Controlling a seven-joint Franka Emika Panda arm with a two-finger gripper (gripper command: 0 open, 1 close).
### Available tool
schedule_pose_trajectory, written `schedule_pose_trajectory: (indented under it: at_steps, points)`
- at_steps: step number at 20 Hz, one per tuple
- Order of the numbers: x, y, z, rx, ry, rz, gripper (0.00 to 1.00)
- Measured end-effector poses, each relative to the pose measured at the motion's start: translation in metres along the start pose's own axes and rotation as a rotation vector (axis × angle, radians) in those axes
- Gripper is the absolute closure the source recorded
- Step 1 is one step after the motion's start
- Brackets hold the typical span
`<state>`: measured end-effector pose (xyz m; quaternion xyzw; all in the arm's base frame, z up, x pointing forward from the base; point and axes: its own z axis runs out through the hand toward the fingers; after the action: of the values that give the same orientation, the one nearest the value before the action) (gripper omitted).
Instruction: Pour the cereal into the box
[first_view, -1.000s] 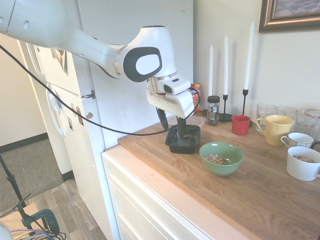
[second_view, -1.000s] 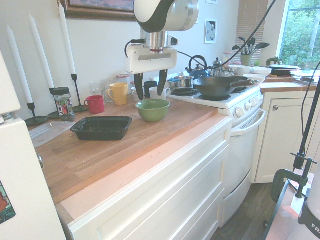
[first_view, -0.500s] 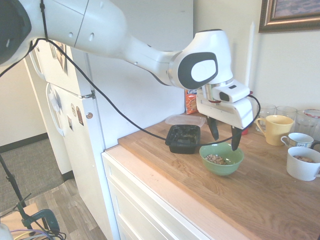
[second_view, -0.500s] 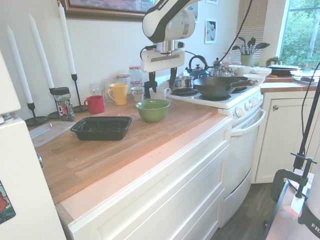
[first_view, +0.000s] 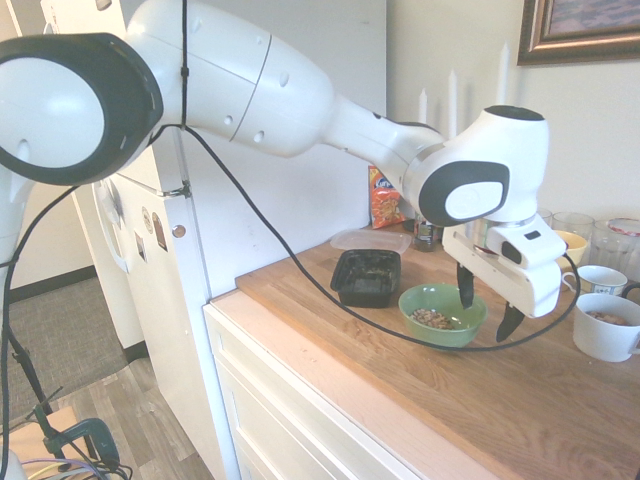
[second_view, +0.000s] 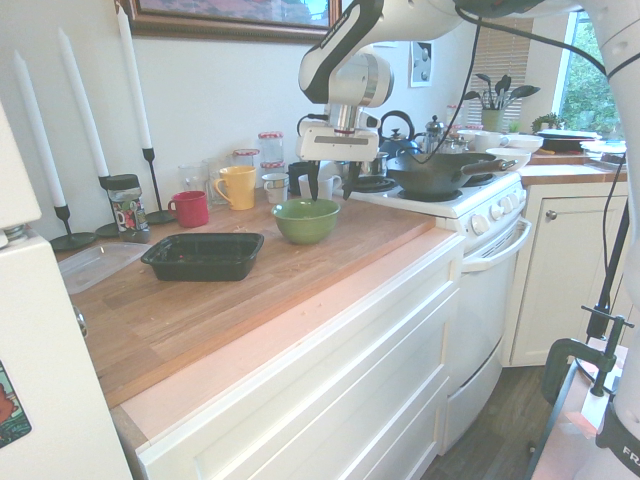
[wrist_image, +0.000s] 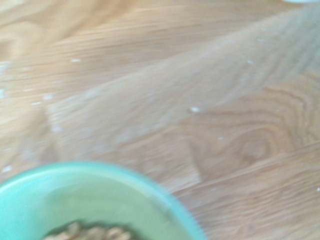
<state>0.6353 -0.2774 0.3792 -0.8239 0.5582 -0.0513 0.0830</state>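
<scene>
End effector (first_view: 484, 305) open above bowl (first_view: 443, 315) holding cereal (first_view: 432, 319).

The first exterior view looks from the stove end along the table (first_view: 520, 400) toward the fridge, fairly near, arm entering from the left. The second exterior view faces back from off the table's front edge, stove behind, farther off. Both share the green bowl (first_view: 442, 315) and black box (first_view: 366, 277). The wrist view looks down, close and blurred, on bowl rim (wrist_image: 100, 172) and wood.
</scene>
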Motion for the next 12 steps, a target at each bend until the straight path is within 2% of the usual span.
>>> schedule_pose_trajectory:
  at_steps: [6, 7, 12]
  points:
    - [0.002, 0.005, 0.034, -0.027, -0.044, 0.007, 0.0]
    - [0.001, 0.005, 0.037, -0.03, -0.048, 0.005, 1.0]
    - [-0.001, 0.004, 0.044, -0.029, -0.056, -0.002, 1.0]
